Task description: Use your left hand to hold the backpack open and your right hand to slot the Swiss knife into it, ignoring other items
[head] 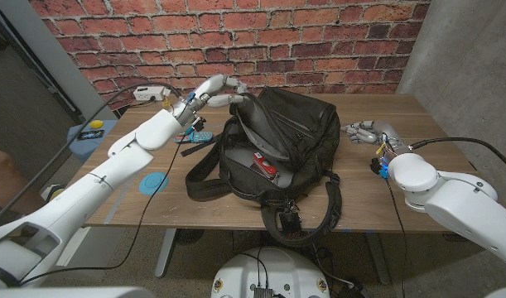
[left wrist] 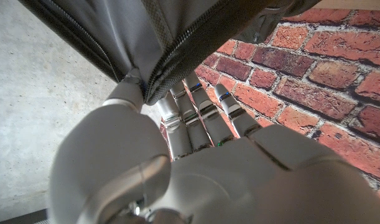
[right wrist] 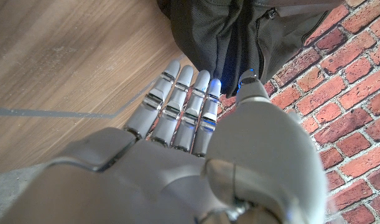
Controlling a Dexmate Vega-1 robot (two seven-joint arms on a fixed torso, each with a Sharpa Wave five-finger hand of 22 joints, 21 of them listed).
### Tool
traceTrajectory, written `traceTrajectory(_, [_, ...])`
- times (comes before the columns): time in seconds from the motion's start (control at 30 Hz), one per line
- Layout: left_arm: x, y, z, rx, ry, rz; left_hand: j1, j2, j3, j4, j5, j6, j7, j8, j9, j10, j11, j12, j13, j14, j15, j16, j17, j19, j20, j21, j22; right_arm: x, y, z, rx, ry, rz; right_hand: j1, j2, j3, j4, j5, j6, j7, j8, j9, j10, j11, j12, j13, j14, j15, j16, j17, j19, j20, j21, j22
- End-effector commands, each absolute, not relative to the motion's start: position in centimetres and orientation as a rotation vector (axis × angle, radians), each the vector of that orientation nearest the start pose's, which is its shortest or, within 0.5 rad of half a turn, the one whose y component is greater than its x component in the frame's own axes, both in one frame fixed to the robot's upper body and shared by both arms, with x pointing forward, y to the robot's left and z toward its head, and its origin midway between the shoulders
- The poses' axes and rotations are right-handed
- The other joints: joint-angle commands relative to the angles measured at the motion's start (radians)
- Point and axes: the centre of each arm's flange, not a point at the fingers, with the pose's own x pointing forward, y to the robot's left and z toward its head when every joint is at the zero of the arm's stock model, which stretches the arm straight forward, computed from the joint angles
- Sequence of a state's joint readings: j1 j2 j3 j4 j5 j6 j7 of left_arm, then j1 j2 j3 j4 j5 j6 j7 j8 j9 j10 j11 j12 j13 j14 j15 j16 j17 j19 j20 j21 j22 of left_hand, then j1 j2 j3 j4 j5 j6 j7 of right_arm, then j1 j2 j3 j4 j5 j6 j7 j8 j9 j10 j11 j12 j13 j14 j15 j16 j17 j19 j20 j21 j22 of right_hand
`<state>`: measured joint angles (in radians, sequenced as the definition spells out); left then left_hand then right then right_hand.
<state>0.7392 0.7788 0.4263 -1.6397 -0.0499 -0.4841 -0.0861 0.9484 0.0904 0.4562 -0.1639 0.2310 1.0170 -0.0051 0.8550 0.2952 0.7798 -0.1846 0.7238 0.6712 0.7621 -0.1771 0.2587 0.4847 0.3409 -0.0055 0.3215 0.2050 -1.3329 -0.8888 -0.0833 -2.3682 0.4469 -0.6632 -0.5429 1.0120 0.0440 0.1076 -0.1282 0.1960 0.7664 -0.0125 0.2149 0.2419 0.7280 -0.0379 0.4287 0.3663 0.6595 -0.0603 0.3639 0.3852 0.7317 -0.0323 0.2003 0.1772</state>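
Head view: backpack (head: 273, 157) sat mid-table, mouth gaping toward the robot, and the knife (head: 264, 163) already lay inside it, so my read was the slot was done and the step in hand was a clean finish. Left hand (head: 213, 92), at 10 o'clock from the bag, pinched the top flap by its rim and held it up; right hand (head: 365, 130), at 3 o'clock from the bag, was raised above the table (head: 418, 112) with fingers out, holding nothing. To do it well: keep the right hand wide of the shoulder straps so nothing snags, and lower the flap slowly rather than dropping it, so the bag doesn't tip and spill the knife. The knife looked small, red with pale metal showing, lying slantwise on the dark lining near the mouth's centre; finer detail was too small to tell. Left wrist view: fingers (left wrist: 205, 109) clamped the flap's zipper edge, dark fabric (left wrist: 146, 37) taut above them. Right wrist view: fingers (right wrist: 177, 106) straight and together, empty, near the bag's side (right wrist: 239, 31) over bare wood.
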Motion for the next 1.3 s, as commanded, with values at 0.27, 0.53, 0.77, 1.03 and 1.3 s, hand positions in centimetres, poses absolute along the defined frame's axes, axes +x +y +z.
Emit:
traceTrajectory(0.27, [53.7,22.2,11.0,1.071,-1.020,-0.519,-0.007,0.005,0.000,0.009,-0.007,-0.012,0.000,0.000,0.003,-0.013,-0.010,-0.003,0.007,-0.016,-0.003,-0.009,0.001,-0.009,0.002,0.001,0.001,48.6,-30.1,-1.5,-0.473,-0.330,-0.205,-0.001,0.009,-0.001,-0.004,-0.004,0.002,-0.001,0.005,-0.001,0.001,-0.002,-0.001,0.000,-0.003,-0.085,0.004,0.001,0.003,-0.009,0.009,0.002])
traceTrajectory(0.53, [53.5,22.5,11.2,1.133,-0.962,-0.562,-0.009,0.009,0.000,0.010,-0.010,-0.021,-0.005,0.001,0.007,-0.021,-0.011,-0.007,0.008,-0.031,-0.003,-0.017,0.001,-0.014,0.002,0.000,0.001,48.8,-30.2,-1.5,-0.454,-0.335,-0.209,-0.001,0.010,-0.001,-0.004,-0.004,0.002,-0.002,0.005,-0.001,0.002,-0.001,-0.002,0.000,-0.002,-0.085,0.004,0.001,0.004,-0.009,0.010,0.002])
traceTrajectory(0.77, [53.2,22.9,11.3,1.171,-0.929,-0.576,-0.010,0.013,0.002,0.010,-0.012,-0.032,-0.007,0.001,0.012,-0.030,-0.012,-0.010,0.009,-0.041,-0.002,-0.022,0.001,-0.020,0.003,-0.002,0.001,49.0,-30.1,-1.6,-0.433,-0.337,-0.207,-0.003,0.012,-0.001,-0.003,-0.005,0.003,-0.003,0.005,-0.002,0.001,-0.001,-0.003,-0.001,-0.002,-0.086,0.005,0.002,0.004,-0.009,0.010,0.002])
traceTrajectory(1.03, [53.0,23.6,11.9,1.221,-0.887,-0.589,-0.016,0.024,0.001,0.016,-0.017,-0.063,-0.004,-0.001,0.021,-0.055,-0.010,-0.024,0.003,-0.061,0.002,-0.029,0.005,-0.028,0.007,-0.004,0.001,49.2,-29.9,-1.5,-0.415,-0.334,-0.210,-0.006,0.013,-0.002,-0.002,-0.006,0.004,0.000,0.005,-0.002,0.003,0.001,-0.004,-0.002,-0.003,-0.083,0.005,0.001,0.004,-0.008,0.010,0.002])
traceTrajectory(1.3, [53.0,24.0,12.7,1.256,-0.856,-0.620,-0.021,0.031,0.001,0.018,-0.021,-0.078,-0.014,0.002,0.029,-0.060,-0.011,-0.030,-0.002,-0.073,0.003,-0.036,0.004,-0.035,0.011,-0.006,0.001,49.5,-29.4,-1.0,-0.376,-0.364,-0.198,-0.006,0.014,-0.002,-0.003,-0.007,-0.001,0.000,0.003,-0.002,-0.003,0.006,-0.007,-0.001,-0.011,-0.081,0.002,0.002,-0.002,-0.006,0.008,0.002])
